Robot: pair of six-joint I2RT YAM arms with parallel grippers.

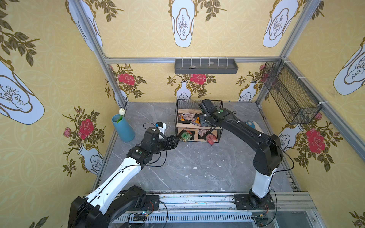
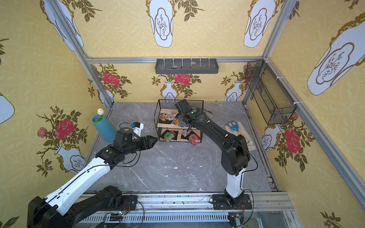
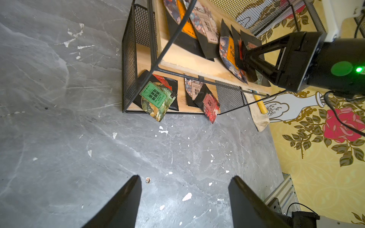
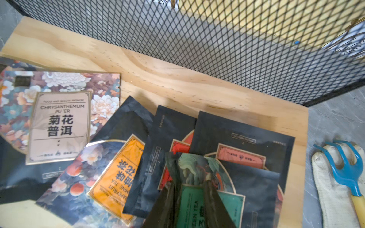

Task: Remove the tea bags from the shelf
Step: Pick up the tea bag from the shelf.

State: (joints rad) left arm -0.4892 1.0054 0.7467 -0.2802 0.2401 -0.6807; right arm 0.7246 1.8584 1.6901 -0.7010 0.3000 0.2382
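Observation:
The shelf (image 1: 176, 118) (image 2: 158, 118) is a two-tier black wire rack with wooden boards at the back of the table. Several tea bags (image 1: 187, 117) lie fanned on its top board (image 4: 177, 79). On the lower board a green tea bag (image 3: 157, 98) and a red one (image 3: 211, 104) hang over the front edge. My right gripper (image 4: 189, 182) reaches onto the top tier, its fingers pinching a green tea bag (image 4: 189, 199) that buckles between them. My left gripper (image 3: 185, 177) is open and empty over the bare table, just left of the lower tier.
A blue vase (image 1: 123, 128) with a white flower stands at the left, a small white device (image 1: 161, 126) behind my left wrist. A glove with a blue hand rake (image 2: 237, 130) lies right of the shelf. A grey tray (image 1: 206, 66) and a wire basket (image 1: 290, 92) hang on the walls.

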